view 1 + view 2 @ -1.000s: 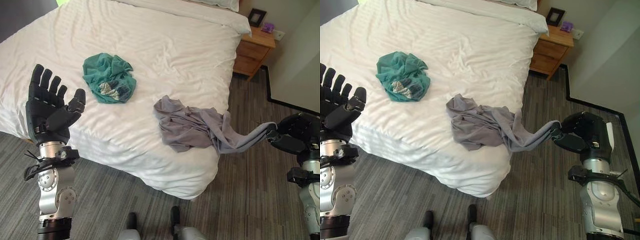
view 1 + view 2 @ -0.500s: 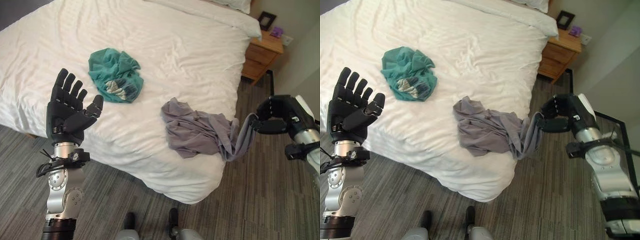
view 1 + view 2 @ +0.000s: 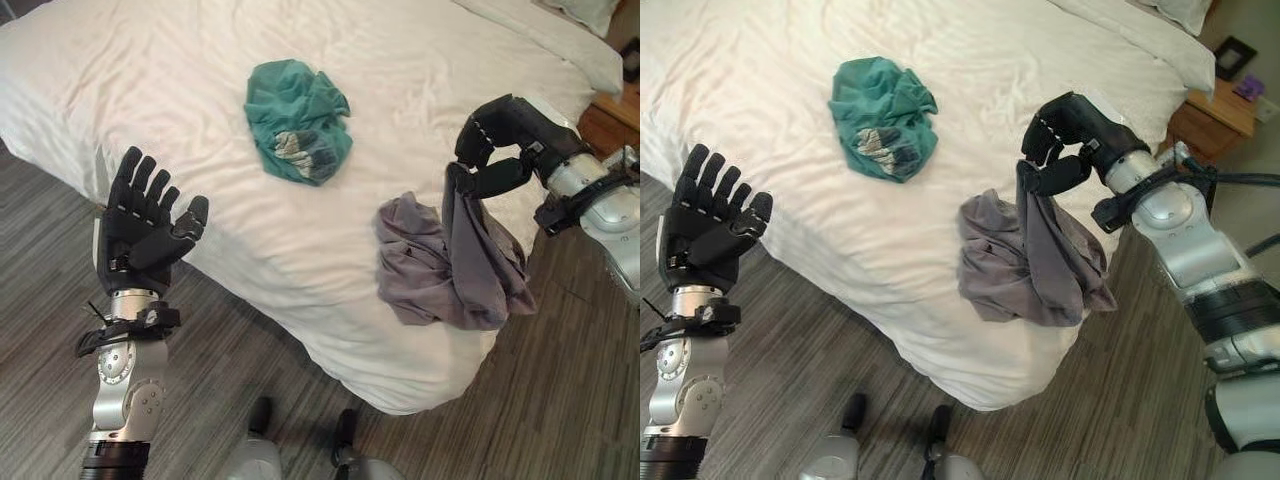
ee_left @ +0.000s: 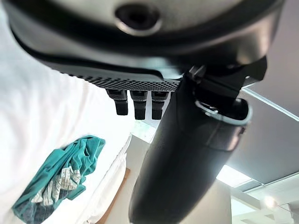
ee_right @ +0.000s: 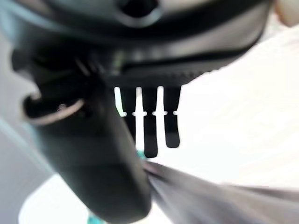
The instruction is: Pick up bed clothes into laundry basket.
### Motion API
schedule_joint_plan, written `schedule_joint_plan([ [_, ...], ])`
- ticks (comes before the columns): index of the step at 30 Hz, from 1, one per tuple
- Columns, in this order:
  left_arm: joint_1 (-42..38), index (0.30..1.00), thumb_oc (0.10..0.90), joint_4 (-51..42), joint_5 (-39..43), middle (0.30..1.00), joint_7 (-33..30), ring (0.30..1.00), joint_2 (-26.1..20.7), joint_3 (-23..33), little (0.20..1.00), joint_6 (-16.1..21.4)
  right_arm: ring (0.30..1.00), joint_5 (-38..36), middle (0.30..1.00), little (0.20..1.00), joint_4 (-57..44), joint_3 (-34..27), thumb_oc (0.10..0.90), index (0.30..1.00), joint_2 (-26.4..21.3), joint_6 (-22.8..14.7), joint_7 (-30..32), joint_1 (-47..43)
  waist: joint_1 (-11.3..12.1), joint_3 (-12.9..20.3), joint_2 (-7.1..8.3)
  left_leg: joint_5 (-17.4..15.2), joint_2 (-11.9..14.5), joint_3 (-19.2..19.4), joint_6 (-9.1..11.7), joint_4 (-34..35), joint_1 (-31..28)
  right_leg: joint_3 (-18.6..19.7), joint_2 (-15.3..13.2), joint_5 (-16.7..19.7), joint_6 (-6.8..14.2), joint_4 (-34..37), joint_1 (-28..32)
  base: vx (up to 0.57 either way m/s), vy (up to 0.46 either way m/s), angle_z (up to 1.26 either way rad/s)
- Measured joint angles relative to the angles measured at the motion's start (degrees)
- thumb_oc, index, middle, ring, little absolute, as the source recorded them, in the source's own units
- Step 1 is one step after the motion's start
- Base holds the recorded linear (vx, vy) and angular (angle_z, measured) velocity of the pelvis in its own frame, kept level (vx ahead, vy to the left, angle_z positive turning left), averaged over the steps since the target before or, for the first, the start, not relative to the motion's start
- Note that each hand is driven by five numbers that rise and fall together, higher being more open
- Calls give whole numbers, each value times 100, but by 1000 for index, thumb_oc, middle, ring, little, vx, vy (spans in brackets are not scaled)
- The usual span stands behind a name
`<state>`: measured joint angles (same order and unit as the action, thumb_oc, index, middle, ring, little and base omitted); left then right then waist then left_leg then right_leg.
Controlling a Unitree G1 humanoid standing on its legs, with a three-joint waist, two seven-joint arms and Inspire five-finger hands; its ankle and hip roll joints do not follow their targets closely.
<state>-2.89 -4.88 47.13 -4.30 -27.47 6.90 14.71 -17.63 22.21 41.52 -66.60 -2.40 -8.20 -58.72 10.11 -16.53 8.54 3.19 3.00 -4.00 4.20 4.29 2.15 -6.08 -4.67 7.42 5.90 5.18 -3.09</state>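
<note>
Your right hand (image 3: 1065,150) has its fingers and thumb curled round one end of the grey garment (image 3: 1025,265), pinching it above the bed (image 3: 200,90); the rest of the cloth hangs down and pools on the mattress corner at about 4 o'clock in the head views, so most of its weight still rests on the sheet. That is the first risk — the hold looks like a pinch on a thin fold, and if you lift fast the bulk may drag against the bedding and pull the cloth out of the fingers; lift slowly and watch the fold at the thumb. Second, the trailing part lies right at the bed's edge; should it slip free it would likely slide to the floor (image 3: 560,380), where a pickup is harder. Third, the white sheet under the heap could be caught along with the garment; I cannot tell from these views whether any of it is in the pinch. Your left hand (image 3: 140,235) stands upright with fingers spread and empty at about 8 o'clock, off the bed's near edge — well apart from the teal garment (image 3: 298,120), which lies bunched on the mattress at about 11 o'clock and is not yet touched. I see no laundry basket here, so you would have to carry the cloth some way; a dangling tail could snag on the bed corner.
</note>
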Motion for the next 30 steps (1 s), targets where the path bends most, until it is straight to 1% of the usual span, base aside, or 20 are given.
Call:
schedule_joint_plan([
  [1, 22, 900, 800, -4, 4, 900, 8, 900, -3, 19, 900, 0, 900, 116, 900, 900, -27, 216, 800, 900, -94, 22, -179, -115, 29, -16, 32, 0, 1, 0, 0, 3, 6, -1, 1, 0, 0, 0, -9, 0, 0, 0],
  [2, 49, 900, 800, -4, 7, 900, 10, 900, -5, 43, 900, 0, 900, 131, 900, 900, -33, 237, 800, 900, -111, 23, -288, -117, 31, -33, 67, 0, 0, 0, 0, 6, 8, -1, -2, 0, 0, 0, -12, 0, 0, 0],
  [4, 75, 900, 800, -2, 11, 900, 11, 900, -6, 43, 900, -7, 900, 139, 900, 900, -103, 377, 800, 900, -265, 26, -462, -124, 27, -40, 80, 0, -4, -1, 0, 10, 28, -3, -4, 0, 0, 0, -37, 0, 0, 0],
  [10, 94, 900, 800, 6, 12, 900, 23, 900, -22, 53, 900, -7, 900, 219, 900, 900, -130, 428, 800, 900, -455, 38, -771, -123, -110, -51, 66, -1, -4, 12, 0, 12, 37, -7, -3, -1, 1, 0, -59, 6, 6, -2],
  [11, 92, 900, 800, 6, 12, 900, 38, 900, -24, 51, 900, -7, 900, 248, 900, 900, -197, 429, 800, 900, -581, 38, -796, -122, -162, -61, 51, -1, -5, 16, 0, 12, 37, -4, -4, -1, 1, 0, -60, 11, 14, -3],
  [12, 91, 900, 800, 7, 12, 900, 104, 900, -26, 52, 900, -7, 900, 288, 900, 900, -290, 429, 800, 900, -849, 27, -806, -117, -200, -81, 22, -1, -11, 29, 0, 10, 31, 7, -8, -1, 1, 0, -63, 13, 19, -4],
  [15, 93, 900, 800, 1, 11, 900, 126, 900, -35, 57, 900, -7, 900, 333, 900, 900, -424, 380, 800, 900, -1093, 32, -842, -56, -272, -89, 9, 0, -6, 38, 0, 9, 26, 16, -4, -1, 1, 0, -62, 3, 5, -1],
  [17, 93, 900, 800, 0, 9, 900, 130, 900, -33, 54, 900, -8, 900, 375, 900, 900, -767, 116, 800, 900, -1379, 35, -898, 296, -366, -93, 3, -1, -1, 64, 0, 9, 12, 31, 4, -1, 1, 0, -62, 15, 18, -6],
  [18, 108, 900, 800, -5, 7, 900, 133, 900, -33, 71, 900, -8, 900, 398, 900, 900, -985, -159, 800, 900, -1440, 33, -905, 594, -412, -97, -3, -1, 1, 76, -1, 10, 2, 42, 5, -1, 1, -1, -60, 21, 10, -10],
  [19, 161, 900, 800, -6, 6, 900, 130, 900, -33, 145, 900, -10, 900, 476, 900, 900, -1313, -641, 800, 900, -1447, 17, -912, 1095, -476, -107, -19, -2, -2, 109, -2, 12, -15, 65, 1, 0, 1, -1, -58, 21, 10, -14],
  [21, 198, 900, 800, -10, -2, 900, 135, 900, -8, 187, 900, -19, 900, 655, 900, 900, -1699, -1260, 800, 900, -1446, 16, -917, 1832, -552, -121, -46, -10, -3, 180, -12, 16, -59, 140, 2, 0, 1, -1, -52, 17, 7, -16],
  [22, 218, 900, 800, -21, -4, 900, 136, 900, 24, 223, 900, -19, 900, 748, 900, 900, -1840, -1575, 800, 900, -1410, 16, -914, 2180, -559, -127, -57, -16, -3, 194, -17, 17, -69, 155, 3, -1, 1, -1, -50, 12, 4, -10],
  [23, 241, 900, 800, -41, -4, 900, 135, 900, 65, 277, 900, -18, 900, 863, 900, 900, -1990, -2121, 800, 900, -1284, 16, -914, 2729, -563, -134, -69, -17, -2, 197, -18, 17, -69, 155, 4, -1, 1, -1, -49, 8, 4, -7],
  [24, 251, 900, 800, -39, -3, 900, 124, 900, 106, 341, 900, -19, 900, 934, 900, 900, -2058, -2346, 800, 900, -1206, 19, -913, 3039, -602, -144, -87, -17, -4, 199, -18, 17, -70, 163, 2, -1, 1, -1, -54, 11, 5, -6],
  [25, 246, 900, 800, -50, -6, 900, 124, 900, 116, 346, 900, -19, 900, 1110, 900, 900, -2019, -2717, 800, 900, -971, 82, -911, 3474, -610, -149, -101, -17, 1, 205, -18, 15, -77, 172, 7, 0, 1, -1, -52, 7, 1, -6],
  [28, 243, 900, 800, -50, -8, 900, 121, 900, 124, 328, 900, -19, 900, 1293, 900, 900, -1997, -2746, 800, 900, -822, 255, -911, 3592, -630, -161, -135, -16, 9, 231, -18, 12, -73, 186, 13, 3, -2, 0, -68, 2, 1, -5],
  [30, 244, 900, 800, -51, -8, 900, 121, 900, 124, 304, 900, -22, 900, 1336, 900, 900, -1995, -2723, 800, 900, -799, 266, -911, 3585, -618, -158, -161, -15, 14, 257, -17, 11, -59, 190, 17, 5, -5, 0, -86, 0, 0, 0],
])
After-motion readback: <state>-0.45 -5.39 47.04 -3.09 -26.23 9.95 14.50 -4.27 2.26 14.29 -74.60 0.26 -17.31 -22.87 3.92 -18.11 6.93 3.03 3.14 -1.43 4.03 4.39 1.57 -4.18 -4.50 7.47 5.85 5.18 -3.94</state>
